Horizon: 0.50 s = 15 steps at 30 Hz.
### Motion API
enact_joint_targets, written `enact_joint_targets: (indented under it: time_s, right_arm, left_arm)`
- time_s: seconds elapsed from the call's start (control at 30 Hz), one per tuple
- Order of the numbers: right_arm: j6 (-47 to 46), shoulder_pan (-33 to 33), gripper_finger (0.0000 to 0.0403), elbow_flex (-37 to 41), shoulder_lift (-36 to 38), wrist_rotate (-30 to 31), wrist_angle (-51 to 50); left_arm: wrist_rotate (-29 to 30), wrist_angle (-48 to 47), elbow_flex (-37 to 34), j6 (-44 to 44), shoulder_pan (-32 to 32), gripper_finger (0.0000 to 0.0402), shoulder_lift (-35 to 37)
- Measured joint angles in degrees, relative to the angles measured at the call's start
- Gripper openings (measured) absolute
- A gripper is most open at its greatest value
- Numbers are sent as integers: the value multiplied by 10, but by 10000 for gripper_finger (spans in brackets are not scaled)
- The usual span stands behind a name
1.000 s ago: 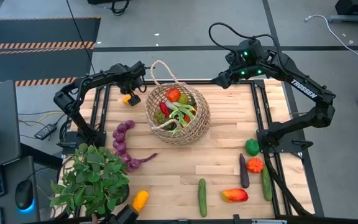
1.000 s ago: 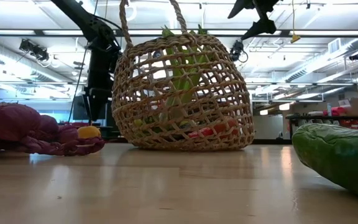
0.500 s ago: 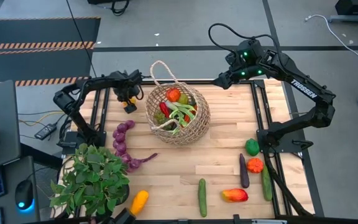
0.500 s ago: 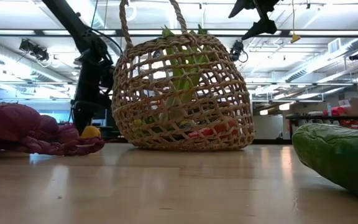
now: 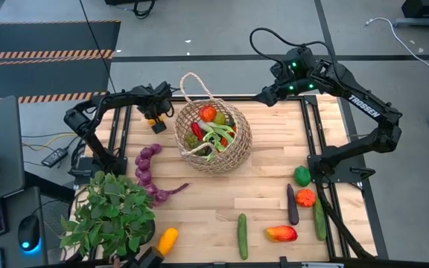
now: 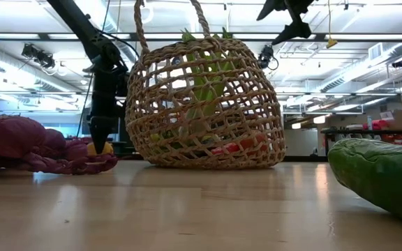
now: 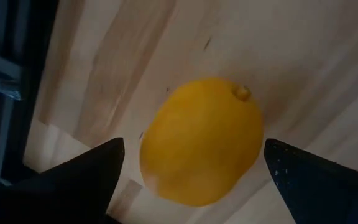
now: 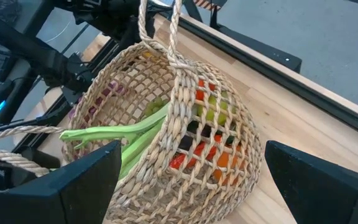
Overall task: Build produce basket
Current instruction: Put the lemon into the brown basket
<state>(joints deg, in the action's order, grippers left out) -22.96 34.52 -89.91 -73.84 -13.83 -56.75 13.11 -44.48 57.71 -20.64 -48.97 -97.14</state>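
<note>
1. From above, the straw basket [image 5: 213, 136] sits on the far half of the wooden counter [image 5: 222, 197], a little left of centre, with a leek [image 5: 218, 134], an orange [image 5: 208, 114] and red pieces inside. The left tool [image 5: 155, 123] is low over a lemon [image 5: 156, 126] just left of the basket, fingers spread on either side of it. The right tool [image 5: 262, 95] hangs above the far edge to the basket's right, spread and empty. A purple string of bulbs [image 5: 148, 170] lies near the left edge beside a potted plant [image 5: 110, 214]. A yellow squash [image 5: 167, 240], a cucumber [image 5: 242, 235], a red-yellow pepper [image 5: 281, 234], an aubergine [image 5: 292, 204], an orange fruit [image 5: 305, 197], a green apple [image 5: 302, 176] and another cucumber [image 5: 319, 219] lie loose along the near and right sides.

2. At counter height, the basket [image 6: 204, 104] stands upright with green stalks showing through the weave. The left tool [image 6: 99, 143] points straight down at the lemon [image 6: 100, 148], which rests beside the purple string [image 6: 33, 146]. The right tool [image 6: 285, 17] is high up. A green vegetable [image 6: 382, 174] looms close on the right.

3. Left wrist: the lemon [image 7: 201, 140] lies on the wood between the two dark fingers [image 7: 79, 174]; I cannot tell whether they touch it.

4. Right wrist: the basket [image 8: 185, 134] shows past the spread fingers [image 8: 73, 186], leek [image 8: 123, 134] inside.
</note>
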Motion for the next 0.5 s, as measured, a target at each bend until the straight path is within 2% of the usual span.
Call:
enact_joint_targets:
  time_s: [0.5]
  right_arm:
    - [2,0,400,0,0,9,9]
  left_arm:
    - [26,-4,0,7,0,378,-21]
